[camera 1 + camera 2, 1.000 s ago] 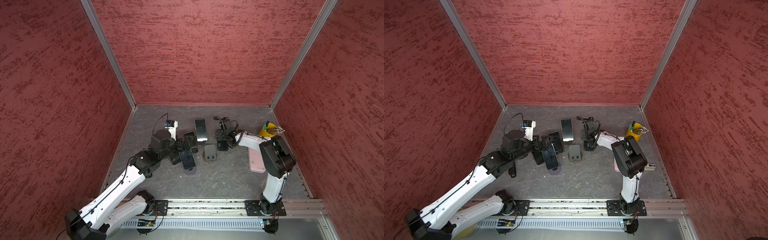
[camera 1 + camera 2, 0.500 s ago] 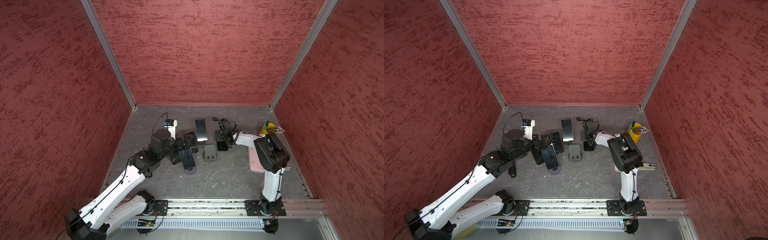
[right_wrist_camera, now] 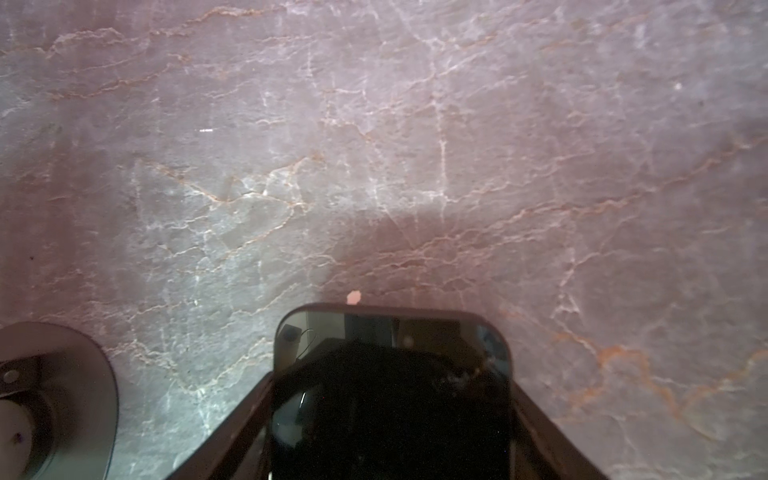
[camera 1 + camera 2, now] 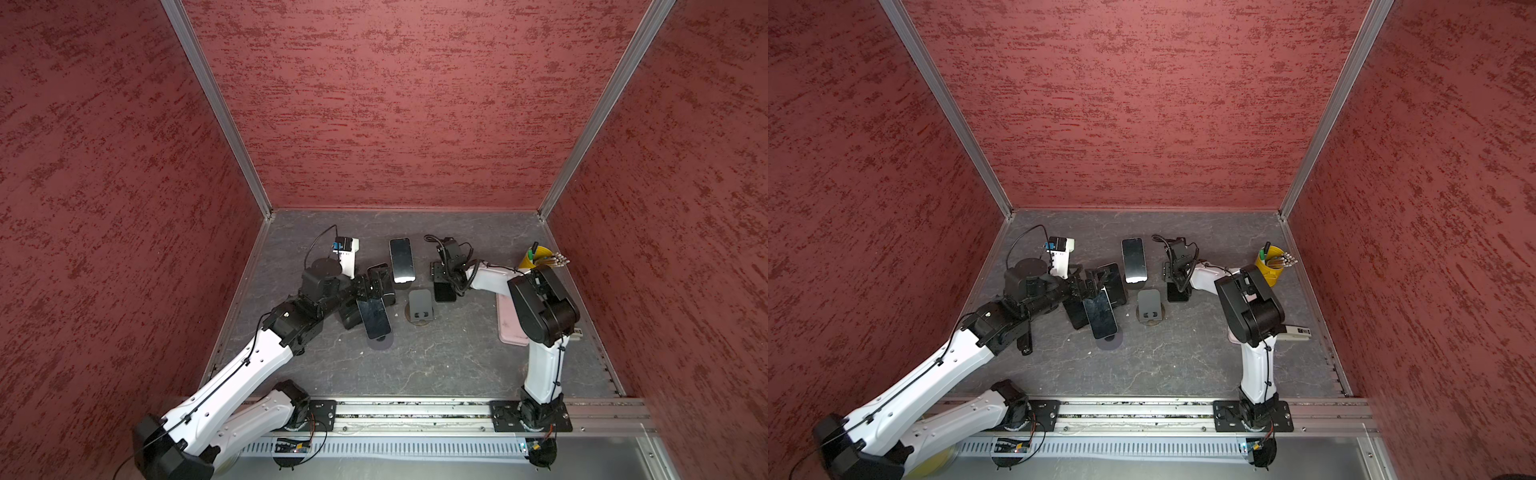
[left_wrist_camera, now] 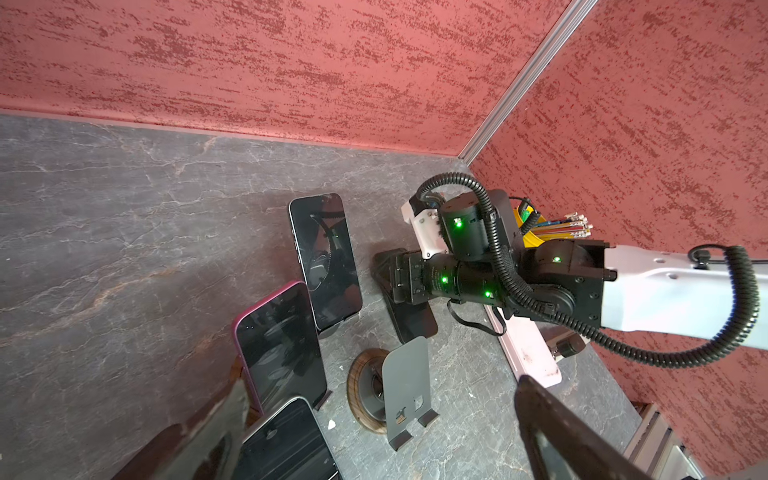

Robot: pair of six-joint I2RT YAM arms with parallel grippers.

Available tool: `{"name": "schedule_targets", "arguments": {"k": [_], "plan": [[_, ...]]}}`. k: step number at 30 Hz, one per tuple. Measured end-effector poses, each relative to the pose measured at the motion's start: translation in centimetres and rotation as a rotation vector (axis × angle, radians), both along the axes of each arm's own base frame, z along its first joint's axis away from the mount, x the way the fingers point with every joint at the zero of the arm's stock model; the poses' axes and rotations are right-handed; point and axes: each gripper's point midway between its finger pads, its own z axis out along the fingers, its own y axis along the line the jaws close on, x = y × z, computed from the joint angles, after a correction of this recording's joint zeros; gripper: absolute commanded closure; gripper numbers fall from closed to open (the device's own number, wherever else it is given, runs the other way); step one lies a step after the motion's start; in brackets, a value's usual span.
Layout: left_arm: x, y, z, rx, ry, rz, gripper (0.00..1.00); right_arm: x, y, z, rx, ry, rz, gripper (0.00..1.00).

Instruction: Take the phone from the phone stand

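A black phone [image 3: 390, 407] sits between the fingers of my right gripper [image 3: 390, 384], which is shut on its long edges. In both top views that phone [image 4: 444, 293] [image 4: 1178, 293] hangs low over the table, just right of an empty grey phone stand [image 4: 421, 304] [image 4: 1149, 305] on a round wooden base. The left wrist view shows the stand [image 5: 405, 386] bare, with the held phone [image 5: 411, 320] behind it. My left gripper [image 4: 372, 289] [image 5: 380, 384] stands open over other phones left of the stand, holding nothing.
Three more phones lean on stands: a black one at the back [image 4: 401, 259], a pink-edged one [image 5: 282, 345] and a nearer one [image 4: 374, 318]. A pink tray [image 4: 509, 320] and a yellow pencil cup [image 4: 536, 257] stand at the right. Red walls close three sides.
The right arm's elbow has swung a little to the left, while the held phone stays in about the same place. The left arm has moved only slightly.
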Motion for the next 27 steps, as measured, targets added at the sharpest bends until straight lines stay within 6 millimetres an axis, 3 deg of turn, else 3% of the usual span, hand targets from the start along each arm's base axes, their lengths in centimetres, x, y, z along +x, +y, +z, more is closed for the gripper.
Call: {"name": "schedule_targets", "arguments": {"k": [9,16,27], "plan": [[0.0,0.01,0.05,0.012,-0.011,-0.006,0.0,0.0,-0.01,0.0,0.001,0.0,-0.002,0.53],[-0.11,0.21,0.35,0.009,-0.02,0.0,0.0,-0.02,-0.01,-0.02,0.001,0.001,-0.002,0.33],[-0.52,0.87,0.94,0.002,-0.041,0.017,0.01,-0.26,-0.07,0.23,0.005,0.01,-0.007,0.19]]}}
